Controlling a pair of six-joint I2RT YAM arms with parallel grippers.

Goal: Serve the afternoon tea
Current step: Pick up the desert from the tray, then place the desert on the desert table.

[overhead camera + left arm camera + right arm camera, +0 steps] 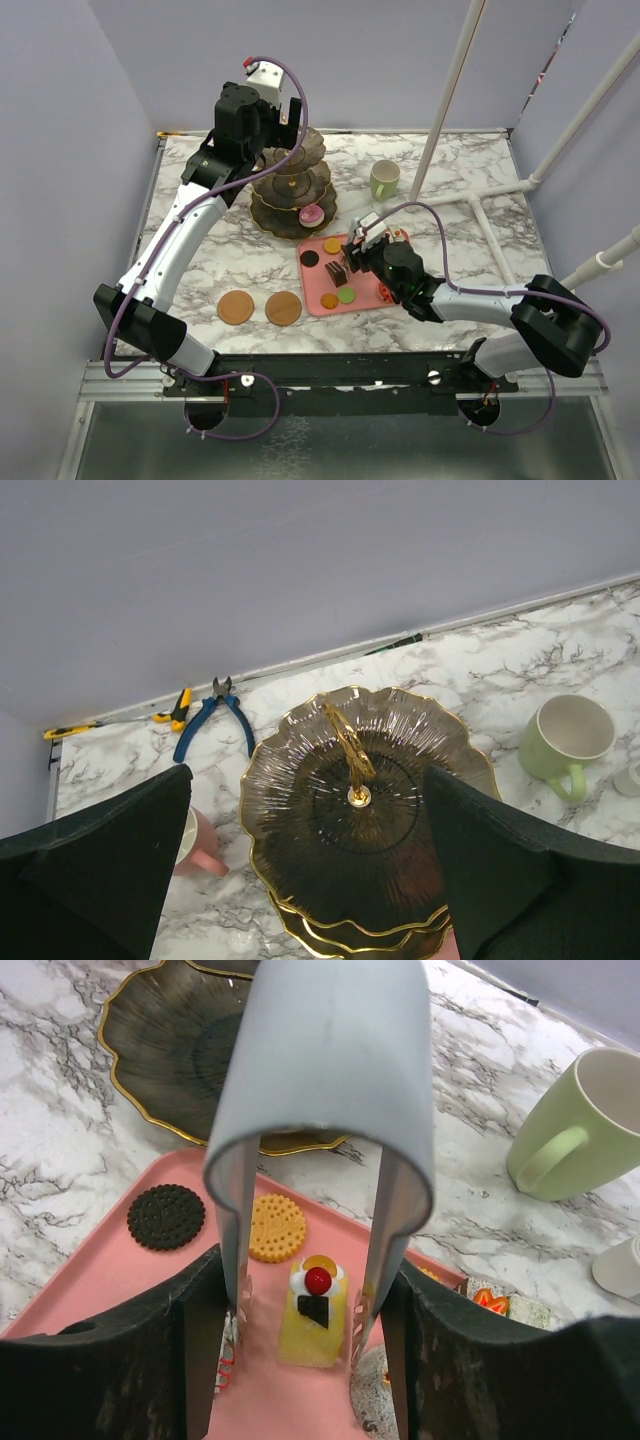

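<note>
In the left wrist view the left fingers are spreading wide apart at the two lower corners of the frame, gripping nothing and touching nothing, and hovering above the dark three-tier stand, whose gold ring is standing up in the middle of the frame. The pink mug is peeking out at lower left beside the stand, the blue-handled pliers are lying on the marble surface at upper left, and the pale-green mug is sitting at the right edge. In the right wrist view the right fingers are pressing in from both sides on pale grey tongs, clamping them, and the two blades of the tongs are reaching down on either side of a yellow cake with a red cherry on the pink tray. Whether the blades are actually pinching the cake I cannot tell. A dark chocolate cookie and an orange biscuit are lying on the tray just above the cake in the frame. From the top camera the two brown coasters are lying bare at lower centre, left of the tray, and a pink pastry is sitting on the stand's bottom tier.
</note>
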